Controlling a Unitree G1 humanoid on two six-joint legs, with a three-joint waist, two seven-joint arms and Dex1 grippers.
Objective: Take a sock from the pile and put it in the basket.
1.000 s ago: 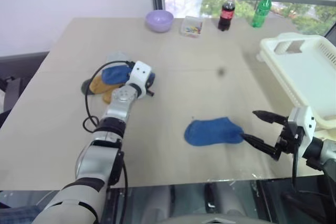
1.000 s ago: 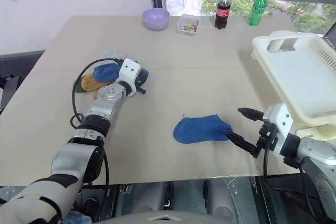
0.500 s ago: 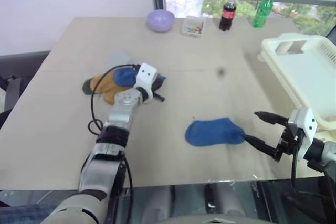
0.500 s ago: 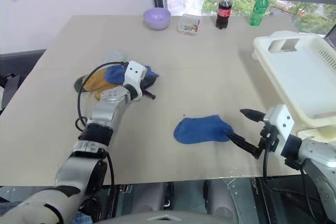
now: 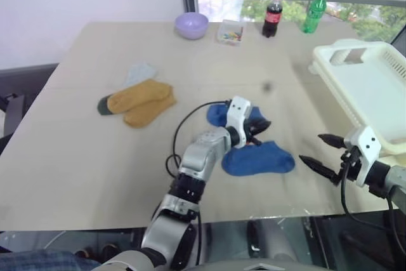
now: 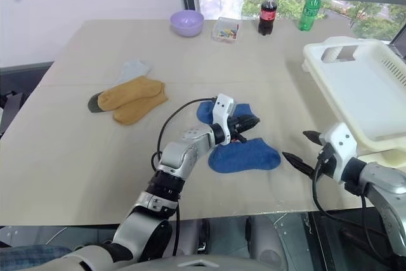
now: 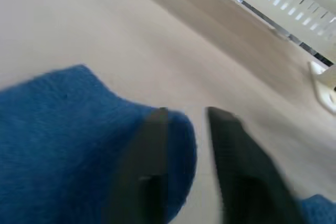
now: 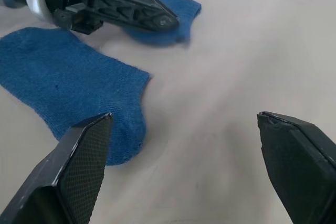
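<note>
the left gripper (image 5: 259, 126) sits over the middle of the table (image 5: 76, 157), its two black fingers (image 7: 152, 166) a little apart in the left wrist view, with a blue sock (image 5: 219, 114) lying under and against them; whether that sock is pinched or merely touched cannot be told. the left arm reaches in from the near edge and bends toward the robot's right, the gripper pointing nearly level toward the basket (image 5: 374, 87), a black cable looping beside the forearm. just nearer than this gripper lies a second blue sock (image 5: 258, 158), flat on the table, its edge touching or nearly touching the first.

the right gripper (image 5: 325, 153) hovers at the near right edge of the table, fingers (image 8: 79, 166) spread wide and empty, pointing left toward the flat blue sock and a short way apart from its cuff end.

the pile (image 5: 136, 99) lies well to the left: two mustard-yellow socks with a dark toe, overlapping, and a pale grey sock (image 5: 139, 72) touching their far side.

the basket, white with slotted sides and a handle cut-out, stands at the right edge of the table, beyond the right gripper.

the table top is a pale beige board. along its far edge stand a lavender bowl (image 5: 191, 25), a small clear box of coloured bits (image 5: 230, 32), a cola bottle (image 5: 272, 13) and a green bottle (image 5: 315, 10). behind them are a window and a plain pale wall.
</note>
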